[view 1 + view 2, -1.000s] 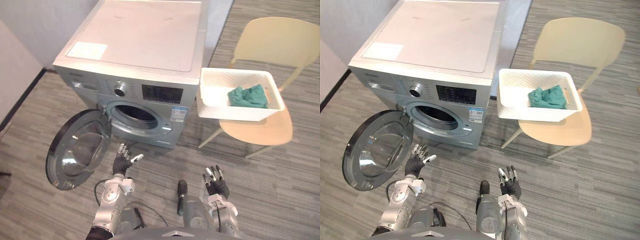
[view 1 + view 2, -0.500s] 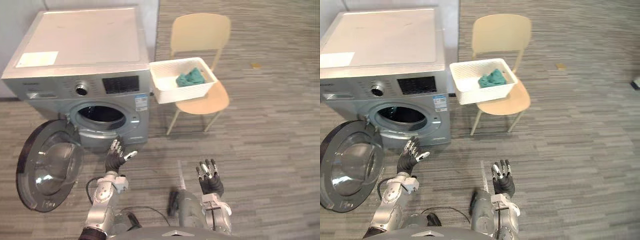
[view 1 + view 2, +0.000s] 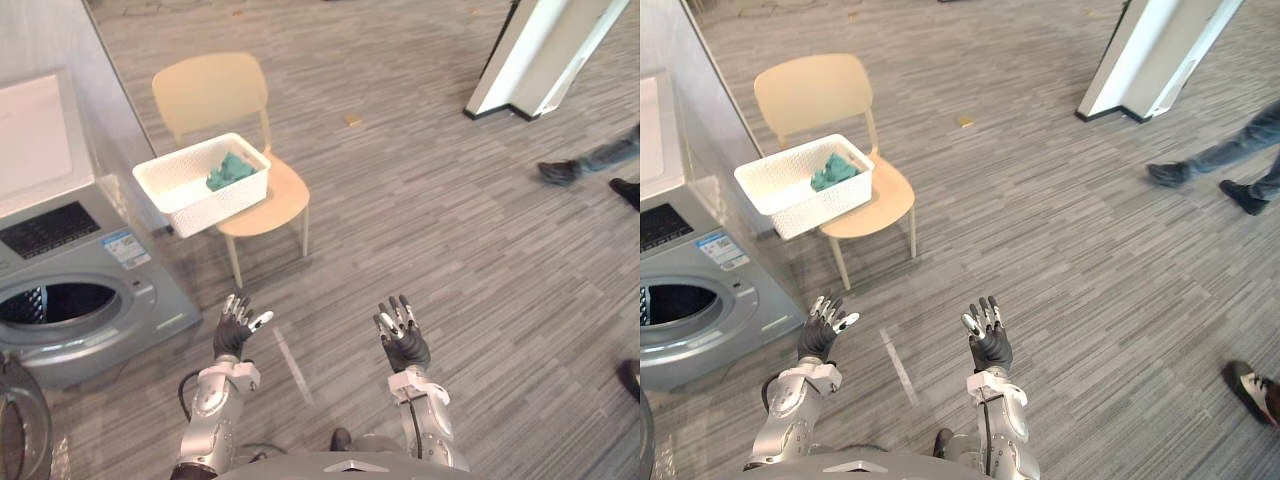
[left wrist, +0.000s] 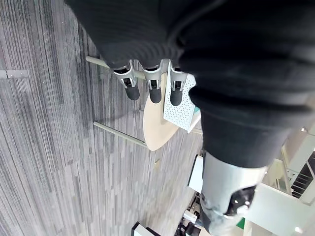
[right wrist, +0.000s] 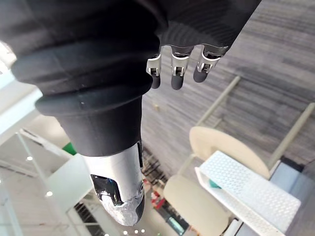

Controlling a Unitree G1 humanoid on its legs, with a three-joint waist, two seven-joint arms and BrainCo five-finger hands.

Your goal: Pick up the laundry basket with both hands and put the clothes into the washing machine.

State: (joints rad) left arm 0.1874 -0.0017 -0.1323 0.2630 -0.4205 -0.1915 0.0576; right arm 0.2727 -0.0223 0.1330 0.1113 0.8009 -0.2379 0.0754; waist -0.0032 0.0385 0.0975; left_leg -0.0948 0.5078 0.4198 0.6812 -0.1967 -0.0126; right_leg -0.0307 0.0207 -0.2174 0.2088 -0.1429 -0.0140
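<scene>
Grey plank flooring fills the room. To the left of the left robot hand [image 3: 233, 335] stands the washing machine [image 3: 120, 300], its round opening uncovered. A small label [image 3: 125, 248] sits on its front, the print too small to read. Ahead of that robot hand and well apart from it, the white laundry basket [image 3: 215, 205] rests on a pale chair [image 3: 210, 92] with green clothes [image 3: 229, 170] inside. The left and right robot hand [image 3: 403, 345] are both raised, fingers straight and spread, touching nothing. Far right of the right robot hand, a person's legs [image 3: 600, 158] show.

White basket [image 3: 196, 183], teal clothes [image 3: 229, 170]
</scene>
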